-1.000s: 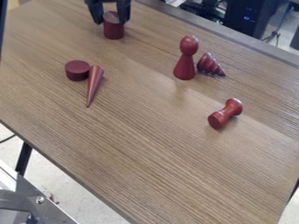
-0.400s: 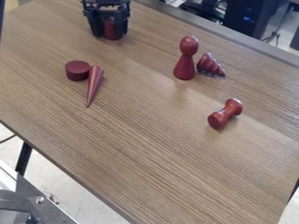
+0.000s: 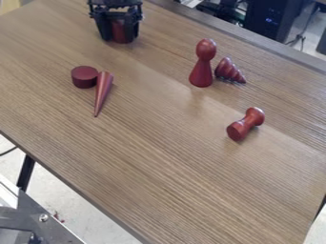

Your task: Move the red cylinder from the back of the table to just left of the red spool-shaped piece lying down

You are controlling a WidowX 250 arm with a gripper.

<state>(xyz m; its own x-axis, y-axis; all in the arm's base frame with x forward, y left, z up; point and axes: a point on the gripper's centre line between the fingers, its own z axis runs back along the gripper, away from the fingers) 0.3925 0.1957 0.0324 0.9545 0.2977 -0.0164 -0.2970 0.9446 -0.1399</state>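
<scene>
At the top left of the camera view, my black gripper [image 3: 119,39] is low over the table, around an upright dark red cylinder [image 3: 119,29]. The cylinder's top is hidden by the gripper, and whether it is gripped I cannot tell. Below and to the left sits a short dark red disc [image 3: 84,77], with a slim red cone [image 3: 103,91] lying right beside it, its tip toward the lower edge.
A red pawn-like figure [image 3: 202,64] stands right of centre, with a ridged red cone [image 3: 229,71] lying just to its right. A red dumbbell-shaped piece [image 3: 246,124] lies farther down the wooden table [image 3: 166,157]. Dark equipment [image 3: 272,19] is behind the table's far edge.
My gripper has come down around the cylinder, covering its top, and most of this happened before the middle frame. The other red pieces have kept their places.
</scene>
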